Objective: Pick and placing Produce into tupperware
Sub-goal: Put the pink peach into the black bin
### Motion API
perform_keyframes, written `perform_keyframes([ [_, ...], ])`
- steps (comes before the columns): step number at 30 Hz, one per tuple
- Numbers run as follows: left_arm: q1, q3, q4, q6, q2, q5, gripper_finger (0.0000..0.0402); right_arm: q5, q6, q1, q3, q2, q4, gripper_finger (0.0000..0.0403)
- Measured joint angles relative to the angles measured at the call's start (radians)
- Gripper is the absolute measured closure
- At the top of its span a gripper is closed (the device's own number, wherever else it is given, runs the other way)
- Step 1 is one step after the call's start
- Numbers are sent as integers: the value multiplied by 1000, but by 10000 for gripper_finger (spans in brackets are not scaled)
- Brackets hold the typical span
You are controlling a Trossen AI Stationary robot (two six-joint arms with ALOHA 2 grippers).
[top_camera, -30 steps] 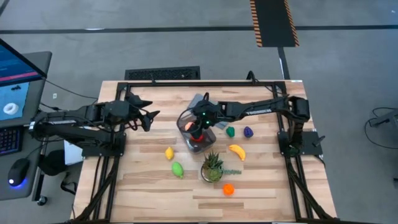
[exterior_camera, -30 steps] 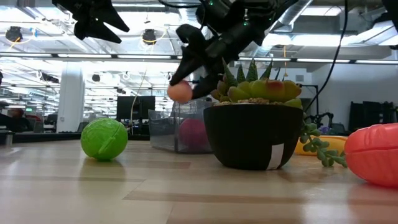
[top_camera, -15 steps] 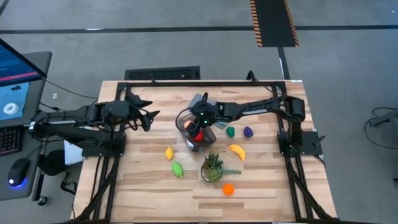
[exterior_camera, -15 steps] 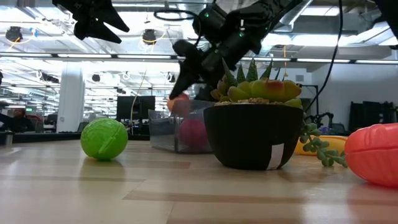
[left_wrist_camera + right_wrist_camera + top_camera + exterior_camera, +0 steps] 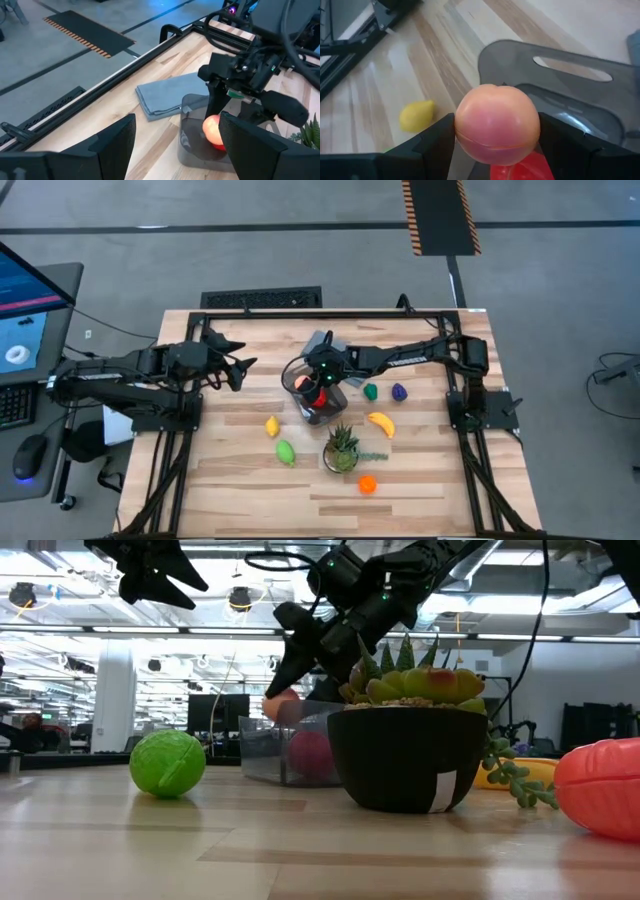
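i'm holding a peach [image 5: 497, 131] in the right gripper [image 5: 495, 145], its fingers closed on either side of the fruit, right at the rim of the clear tub [image 5: 303, 402] in the middle of the table. a red piece [image 5: 520, 170] is already lying in the tub underneath it.

what's worrying me: the peach is hanging near the tub's wall rather than over its middle, so if i let go here it may be clipping the rim and bouncing out, or landing on the red piece and rolling. the tub looks light, so the fingers may also be nudging it toward the potted plant [image 5: 341, 448].

the peach is nearly round, so no real long axis; its seam is running crosswise between the fingers. the tub's long side is running diagonally across the table.

the left gripper [image 5: 240, 367] is hovering partly open and empty, well off to the left.
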Motion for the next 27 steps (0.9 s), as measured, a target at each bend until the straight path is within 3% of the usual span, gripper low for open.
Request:
perform_keyframes([
  [8,0,0,0,0,0,-12,129,-62,-10,-8,0,0,43,121],
  [21,0,0,0,0,0,-17,129,-73,-53,-10,0,-1,44,120],
  [27,0,0,0,0,0,-18,129,-79,-62,-10,0,-1,49,80],
])
